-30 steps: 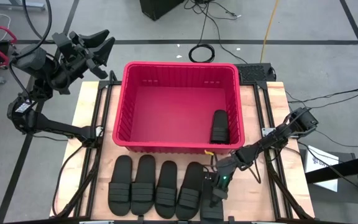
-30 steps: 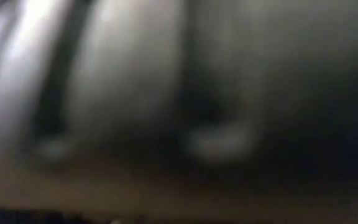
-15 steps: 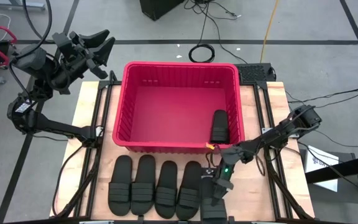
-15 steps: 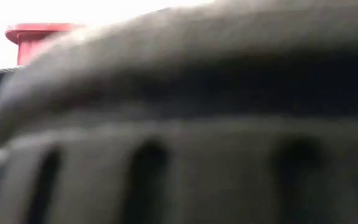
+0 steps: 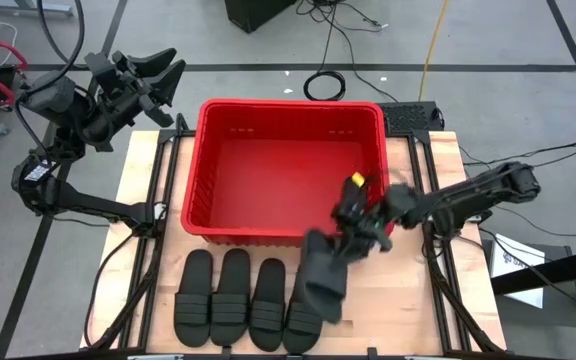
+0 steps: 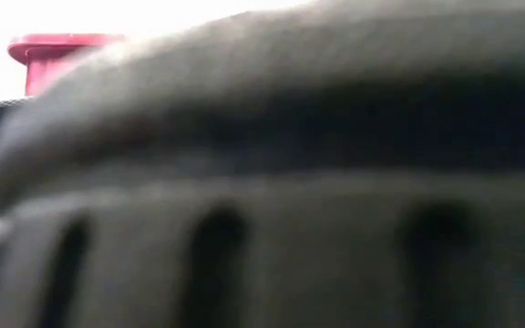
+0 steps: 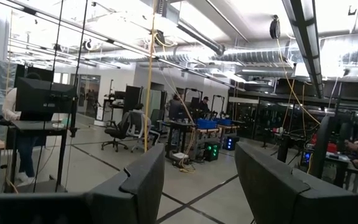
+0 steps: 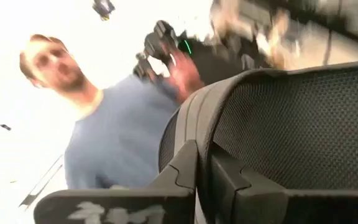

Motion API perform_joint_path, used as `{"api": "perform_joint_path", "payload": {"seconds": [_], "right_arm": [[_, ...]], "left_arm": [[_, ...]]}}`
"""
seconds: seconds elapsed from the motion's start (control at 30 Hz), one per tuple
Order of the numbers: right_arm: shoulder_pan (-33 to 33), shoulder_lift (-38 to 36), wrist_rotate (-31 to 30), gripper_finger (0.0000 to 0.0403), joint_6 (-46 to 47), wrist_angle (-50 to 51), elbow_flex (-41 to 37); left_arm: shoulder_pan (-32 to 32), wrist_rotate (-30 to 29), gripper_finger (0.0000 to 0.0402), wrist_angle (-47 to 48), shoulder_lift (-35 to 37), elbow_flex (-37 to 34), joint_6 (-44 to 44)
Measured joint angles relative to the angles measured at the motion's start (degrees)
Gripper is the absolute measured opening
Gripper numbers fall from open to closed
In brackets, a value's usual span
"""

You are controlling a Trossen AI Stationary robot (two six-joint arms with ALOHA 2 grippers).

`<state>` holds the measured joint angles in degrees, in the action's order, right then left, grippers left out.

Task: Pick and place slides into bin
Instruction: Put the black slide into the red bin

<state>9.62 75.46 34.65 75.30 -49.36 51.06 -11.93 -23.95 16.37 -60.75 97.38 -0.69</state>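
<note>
The red bin point(image 5: 268, 160) stands at the table's middle. Several black slides point(image 5: 230, 298) lie side by side, soles down, on the table in front of it. My right gripper point(image 5: 341, 236) is above the bin's near right corner, shut on another black slide point(image 5: 323, 275), which also shows in the right wrist view point(image 8: 291, 124). The gripper hides that corner of the bin's inside. My left gripper point(image 5: 153, 72) is open and empty, raised beyond the table's far left corner. A slide point(image 6: 272, 182) close to the camera fills the low view. My right gripper pinches the slide's rim point(image 8: 194, 127) at its far end between the two fingers. The fingers come from the table's right and far side. The slide is lifted clear and tilted. It slants down from the fingers toward the near edge, over the rightmost slide on the table.
The bin's rim point(image 6: 62, 46) shows behind the close slide in the low view. A person in a blue shirt point(image 8: 117, 143) shows beyond the table in the right wrist view. Bare table point(image 5: 408, 300) lies to the right of the slides.
My right gripper, shut on the slide at the table's near edge, has gone up and toward the bin and has tipped upward. The slide has been lifted clear of the table and now hangs tilted by the bin's near wall.
</note>
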Motion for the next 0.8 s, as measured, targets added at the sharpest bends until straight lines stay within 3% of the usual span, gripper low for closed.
{"api": "perform_joint_path", "payload": {"seconds": [0.37, 0.63, 0.8], "right_arm": [[-14.9, -4.7, -11.7, 0.0008, -27.9, 2.2, 9.0], [-23.8, -4.9, -14.1, 0.0008, -39.9, 15.4, 13.2], [-28.6, -4.8, -10.8, 0.0008, -47.0, 30.4, 19.3]], "left_arm": [[0.0, -0.1, 0.0200, -0.1, -1.7, 0.0, 0.5], [0.0, -0.1, 0.0200, -3.3, -2.2, 0.0, 0.7], [0.0, -0.7, 0.0200, -6.0, -1.5, 0.0, 1.8]]}}
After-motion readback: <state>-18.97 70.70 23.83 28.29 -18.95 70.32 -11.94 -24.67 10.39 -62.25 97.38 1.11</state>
